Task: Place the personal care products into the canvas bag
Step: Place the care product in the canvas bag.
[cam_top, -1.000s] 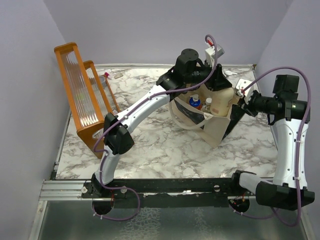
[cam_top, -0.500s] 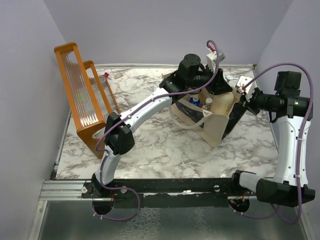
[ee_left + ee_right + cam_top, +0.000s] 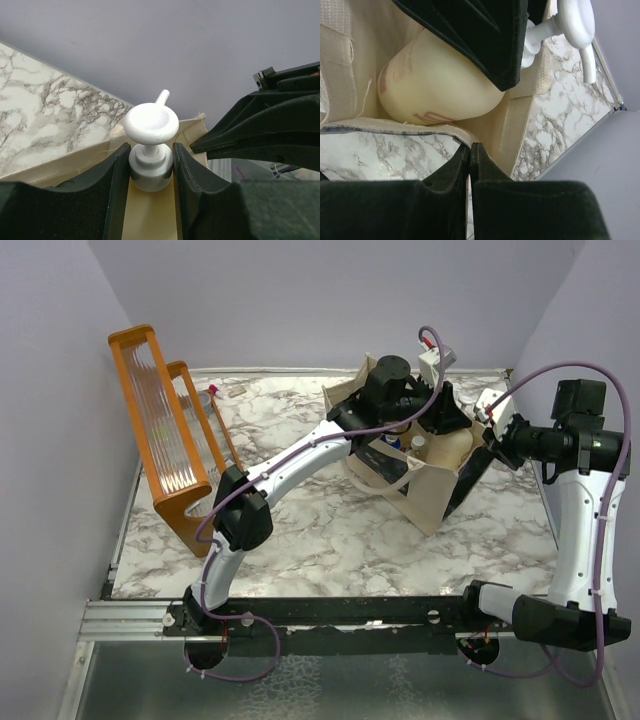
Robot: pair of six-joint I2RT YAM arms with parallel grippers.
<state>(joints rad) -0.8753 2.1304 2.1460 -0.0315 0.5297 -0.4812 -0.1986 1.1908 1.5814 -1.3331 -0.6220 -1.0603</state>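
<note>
The beige pump bottle (image 3: 150,172) has a white pump head (image 3: 151,122), and my left gripper (image 3: 149,155) is shut on its collar. The top view shows that gripper (image 3: 441,422) holding the bottle (image 3: 452,445) tilted in the mouth of the canvas bag (image 3: 425,495). My right gripper (image 3: 490,436) is at the bag's right rim. In the right wrist view its fingers (image 3: 470,148) are shut on the cloth edge (image 3: 410,127), with the beige bottle (image 3: 435,87) just beyond. A cream-capped bottle (image 3: 418,443) stands inside the bag.
An orange wooden rack (image 3: 165,430) stands upright at the table's left side. A small clear item (image 3: 213,393) lies just behind it. The back wall is close behind the bag. The right arm's black fingers (image 3: 260,135) are near the pump head.
The left arm has lowered the pump bottle a little over the bag's mouth. The right gripper has closed on the bag's rim. The bag's far flap has risen.
</note>
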